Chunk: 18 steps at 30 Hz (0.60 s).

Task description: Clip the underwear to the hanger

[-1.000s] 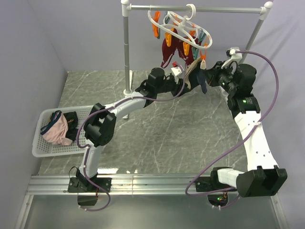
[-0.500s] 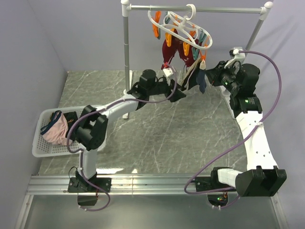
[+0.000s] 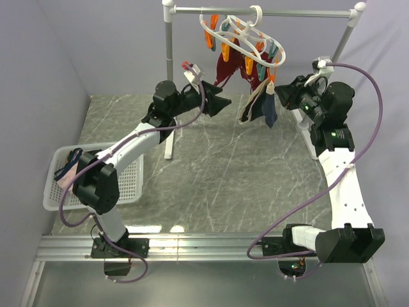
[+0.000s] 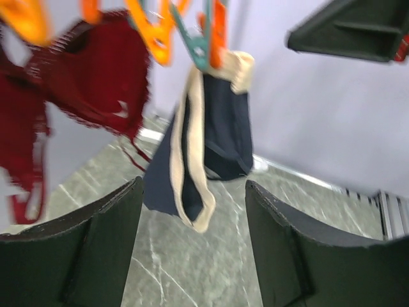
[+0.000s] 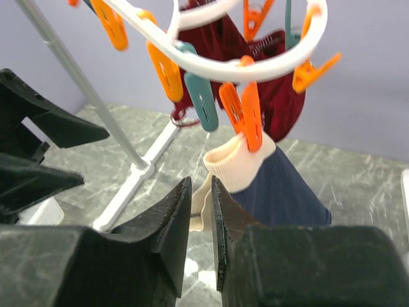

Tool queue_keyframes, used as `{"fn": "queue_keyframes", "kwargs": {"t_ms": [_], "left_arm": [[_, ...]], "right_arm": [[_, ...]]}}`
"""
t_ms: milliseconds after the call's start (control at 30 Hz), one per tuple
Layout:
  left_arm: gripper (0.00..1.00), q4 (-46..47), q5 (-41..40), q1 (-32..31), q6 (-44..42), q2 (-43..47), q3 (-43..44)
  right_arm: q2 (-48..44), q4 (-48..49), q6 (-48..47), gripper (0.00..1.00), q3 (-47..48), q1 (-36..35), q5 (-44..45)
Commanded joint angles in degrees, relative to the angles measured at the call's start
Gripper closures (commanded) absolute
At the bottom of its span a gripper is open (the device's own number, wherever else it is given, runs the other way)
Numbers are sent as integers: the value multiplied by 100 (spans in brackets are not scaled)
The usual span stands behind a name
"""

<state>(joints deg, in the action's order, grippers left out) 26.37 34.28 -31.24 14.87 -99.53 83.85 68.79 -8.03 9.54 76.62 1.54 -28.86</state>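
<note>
Moved since 1 second ago: your left gripper (image 3: 219,105) has swung back leftward, away from the clips, and its jaws have gone from part-closed to wide.

Item 1, far left: white basket (image 3: 131,185) on the table, with a pink garment (image 3: 67,177) in it, partly hidden behind the left arm.

Item 2: grey rail stand (image 3: 169,70), upright. The left gripper now sits just to the right of its post. The left wrist view shows both fingers spread with nothing between them.

Item 3: maroon garment (image 3: 225,67), clipped to the hanger and hanging near the left gripper but apart from it.

Item 4: hanger (image 3: 246,39), a white ring hooked on the rail, with orange and teal clips dangling from it.

Item 5: underwear (image 3: 261,105), navy with a beige band. 1 orange clip (image 5: 249,118) bites the bunched band, and the rest hangs free below, clear of the table.

Item 6, right: your right gripper (image 3: 283,96) is just beside that clip, with its jaws at a narrow slit. Beige fabric shows in line with the slit, but you cannot tell whether it is pinched.

Assessment: the release by the left side suggests the clip alone now carries the garment. Only 1 attachment point is visible, so you should judge whether a 2nd clip is needed before backing the right arm off.
</note>
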Motion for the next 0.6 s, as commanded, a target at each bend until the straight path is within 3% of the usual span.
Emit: {"fn": "queue_keyframes", "kwargs": {"t_ms": [0,267,567], "left_arm": [[30,404,-404,48,314,276,219],[32,553,-923,48,586,-172,877],[31,1106,-1134,-4,1140,-1060,1669]], "right_arm": [[28,565,197,73,275,31,-137],[274,979,443,68,537,-128,64],[697,847,250,67,1127,-1085,1022]]}}
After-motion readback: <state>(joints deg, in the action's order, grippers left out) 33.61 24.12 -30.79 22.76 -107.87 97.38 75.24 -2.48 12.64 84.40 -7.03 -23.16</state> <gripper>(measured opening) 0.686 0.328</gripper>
